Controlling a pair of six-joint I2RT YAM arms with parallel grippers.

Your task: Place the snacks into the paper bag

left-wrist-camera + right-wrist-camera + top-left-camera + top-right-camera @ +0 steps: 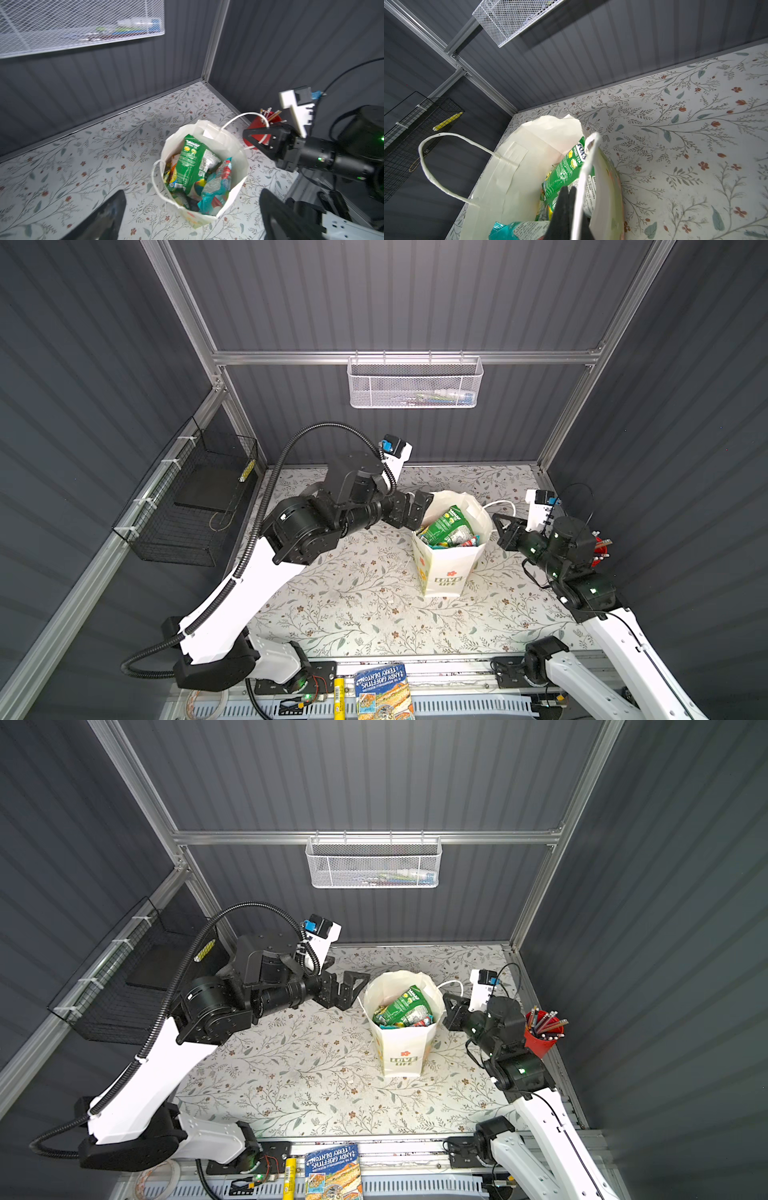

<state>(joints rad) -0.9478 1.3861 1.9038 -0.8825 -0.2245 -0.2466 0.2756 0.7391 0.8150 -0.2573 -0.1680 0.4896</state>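
white paper bag point(446, 570) upright — green packet point(445, 526) on top

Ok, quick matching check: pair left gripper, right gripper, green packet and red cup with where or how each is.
1 left gripper
2 right gripper
3 green packet
4 red cup

A in the bag
B open, beside the bag
C shut, at the bag's handle
D full of pencils

Pairs: 1-B, 2-C, 3-A, 4-D
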